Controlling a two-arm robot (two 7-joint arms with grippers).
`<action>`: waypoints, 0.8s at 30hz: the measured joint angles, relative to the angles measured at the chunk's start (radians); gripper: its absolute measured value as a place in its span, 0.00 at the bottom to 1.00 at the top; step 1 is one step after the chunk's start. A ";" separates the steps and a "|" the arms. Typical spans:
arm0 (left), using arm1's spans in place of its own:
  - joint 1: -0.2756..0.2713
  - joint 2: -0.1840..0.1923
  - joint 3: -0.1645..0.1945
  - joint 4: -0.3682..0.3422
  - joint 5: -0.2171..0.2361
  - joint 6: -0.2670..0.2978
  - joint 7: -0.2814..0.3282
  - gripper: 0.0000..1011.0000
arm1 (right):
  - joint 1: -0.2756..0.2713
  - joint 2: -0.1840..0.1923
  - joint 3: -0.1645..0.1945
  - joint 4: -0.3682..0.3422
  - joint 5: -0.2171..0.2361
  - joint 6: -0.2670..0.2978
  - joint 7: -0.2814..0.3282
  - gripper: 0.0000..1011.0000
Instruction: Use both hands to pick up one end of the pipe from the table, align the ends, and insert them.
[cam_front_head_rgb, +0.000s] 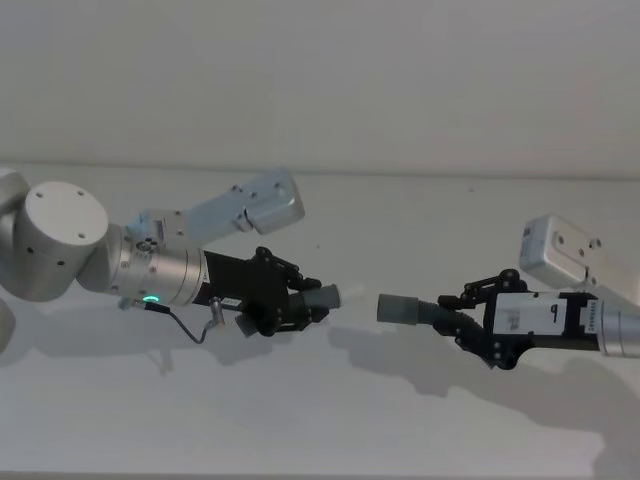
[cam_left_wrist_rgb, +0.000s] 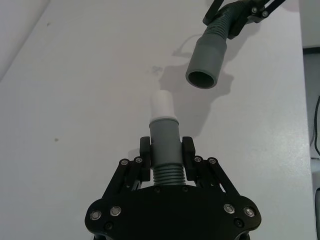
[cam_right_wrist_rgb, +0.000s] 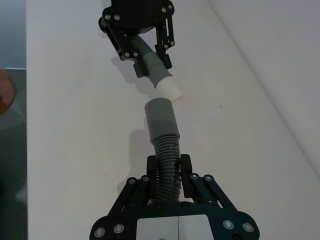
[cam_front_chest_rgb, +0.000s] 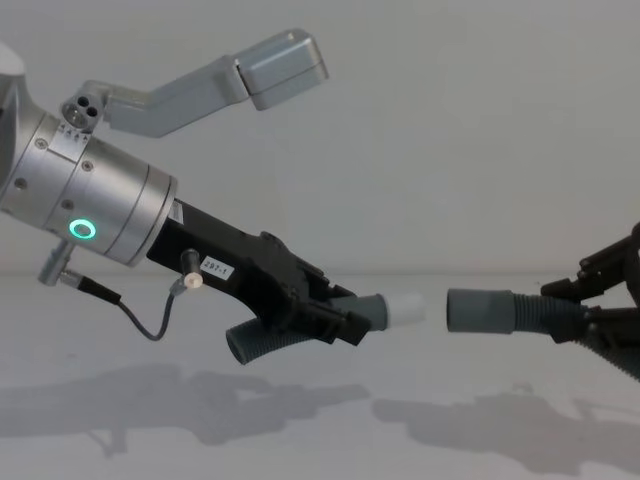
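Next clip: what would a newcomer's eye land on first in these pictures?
Mid-scene, the left pincer is shut on the white-tipped hose piece and the right pincer on the grey-cuffed hose piece. They hold the two ends facing each other above the white table, with a gap between them, not yet joined. A green ring glows on the left arm's silver wrist.

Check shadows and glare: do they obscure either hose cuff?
Head view: soft shadows of the left tool and right tool, each gripping a hose piece, fall on the table beneath. Left wrist view: the plain grey cuff casts a shadow near the white tip, not over it. Chest view: the green ring glows without flare.
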 joint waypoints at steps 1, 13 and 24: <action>-0.002 0.002 0.003 -0.001 0.000 -0.001 -0.003 0.36 | 0.001 0.003 -0.002 0.001 0.000 -0.001 0.003 0.27; -0.017 0.009 0.025 0.003 -0.002 -0.016 -0.028 0.36 | 0.010 0.017 -0.018 0.005 0.002 0.002 0.013 0.27; -0.031 0.007 0.042 0.019 -0.006 -0.029 -0.039 0.36 | 0.021 0.022 -0.032 0.013 0.001 0.014 0.013 0.27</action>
